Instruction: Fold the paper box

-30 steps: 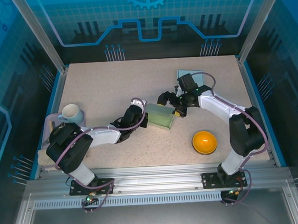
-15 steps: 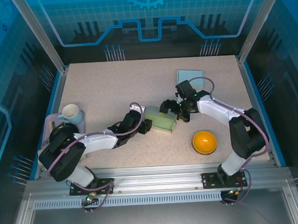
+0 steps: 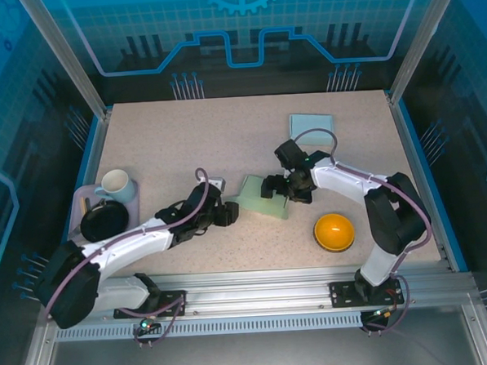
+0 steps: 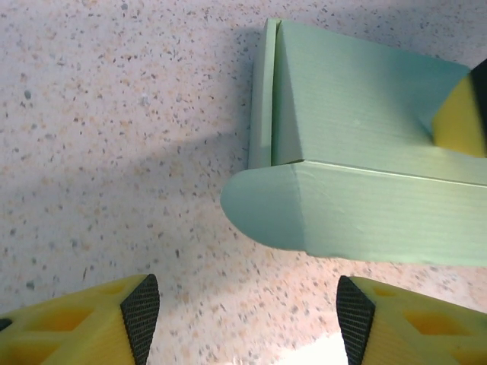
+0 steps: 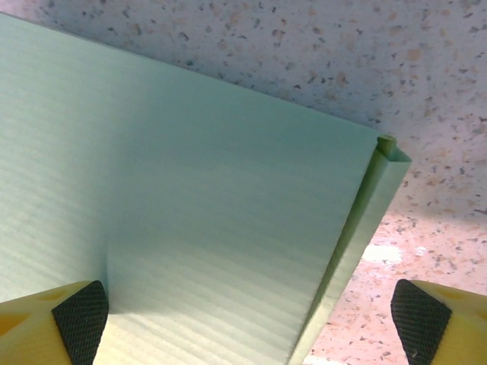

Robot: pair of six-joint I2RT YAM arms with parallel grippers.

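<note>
A pale green paper box (image 3: pixel 254 195) lies mid-worktop (image 3: pixel 184 145). The left gripper (image 3: pixel 232 214) sits just beside it, jaws released. The right gripper (image 3: pixel 283 190) spreads its jaws wide over it, grasping nothing.

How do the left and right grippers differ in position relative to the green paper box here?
The left gripper sits short of the paper box, bare table between its fingers; the right gripper hangs over the box, one finger above a panel, the other past its edge. The left reaches in from the box's left side, the right from its right side. Both are open, holding nothing.
</note>
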